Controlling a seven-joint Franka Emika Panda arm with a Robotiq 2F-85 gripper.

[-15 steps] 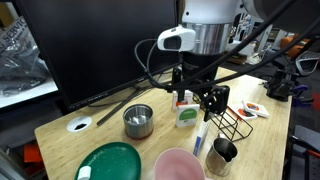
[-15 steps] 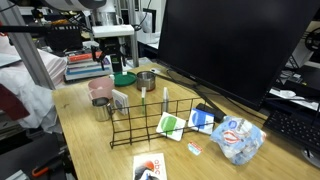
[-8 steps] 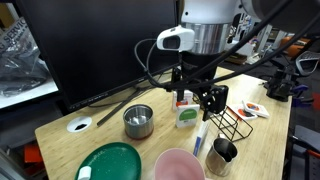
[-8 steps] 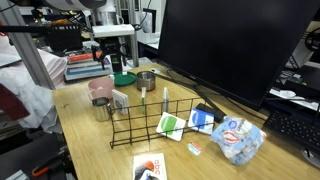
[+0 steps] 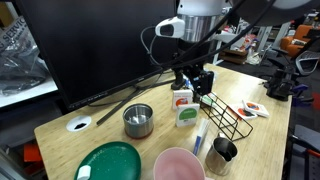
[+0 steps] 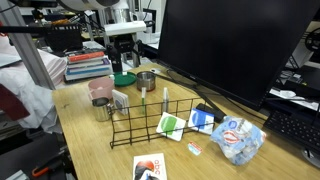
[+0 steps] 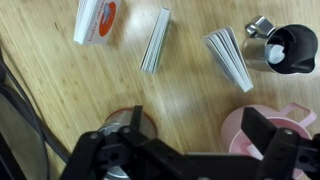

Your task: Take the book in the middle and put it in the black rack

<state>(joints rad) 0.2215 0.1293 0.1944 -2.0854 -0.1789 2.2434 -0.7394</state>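
Table scene seen from above and from the side. The pincer (image 7: 190,150) hangs over the table (image 5: 100,125) with its fingers (image 7: 135,125) spread wide and gripping nothing. The book (image 7: 155,40) – middle one of three in a row – stands upright on the table. In the wrist view it lies ahead of the fingertips, clear of them and nearer the finger on the picture's left. In an exterior view the book (image 5: 186,116), green patch showing, stands below the pincer (image 5: 195,82) – not touching it. The black rack (image 5: 232,122) sits just beside the row of books.
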